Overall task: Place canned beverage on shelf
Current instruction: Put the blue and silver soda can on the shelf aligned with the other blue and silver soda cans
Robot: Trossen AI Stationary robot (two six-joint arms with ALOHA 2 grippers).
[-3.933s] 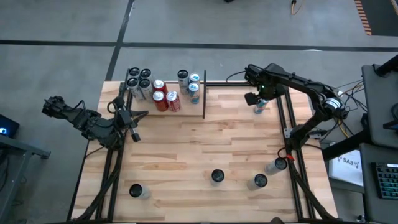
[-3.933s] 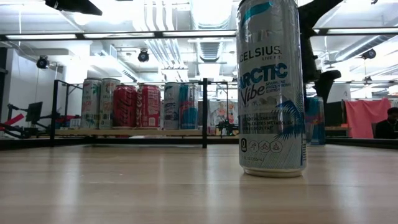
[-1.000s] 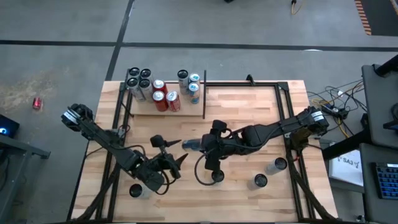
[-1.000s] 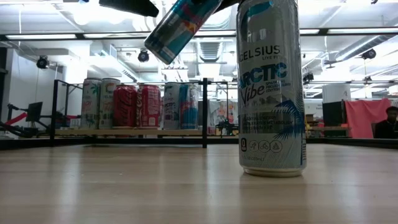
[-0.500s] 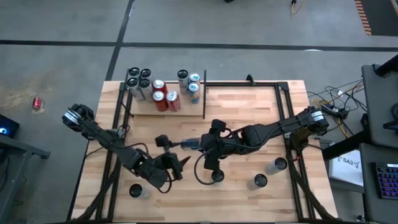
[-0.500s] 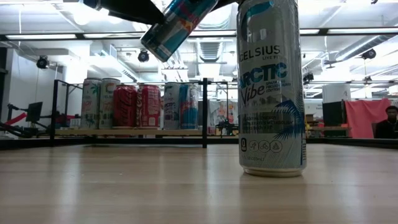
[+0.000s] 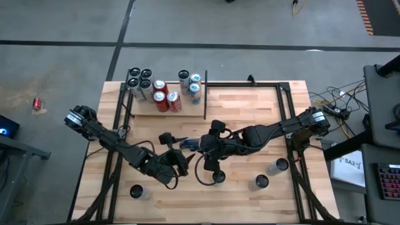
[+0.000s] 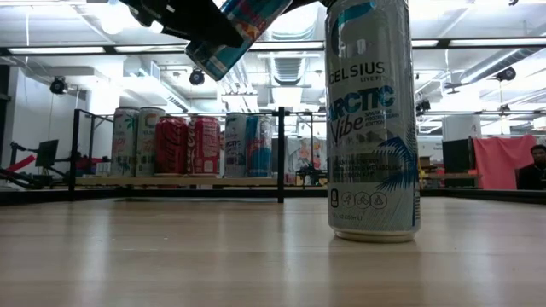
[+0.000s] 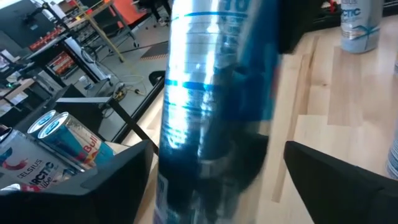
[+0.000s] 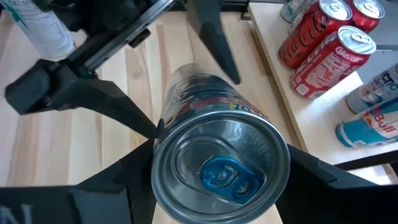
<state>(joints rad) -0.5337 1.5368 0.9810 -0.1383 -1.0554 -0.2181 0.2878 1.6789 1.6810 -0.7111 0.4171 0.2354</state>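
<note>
Standing on the shelf [image 7: 187, 109]—ten cans [image 7: 167, 100].

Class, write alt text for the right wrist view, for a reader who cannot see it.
The right gripper holds a blue can end-on above the table. The left gripper's fingers reach in around its far end. Beyond stand red cans on the shelf.

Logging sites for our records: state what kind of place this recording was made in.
Probably a robotics lab or workshop. The low view shows exposed ceiling ducts and strip lighting; the high view shows a bare concrete floor around a wooden table, with cables and a desk keyboard alongside.
</note>
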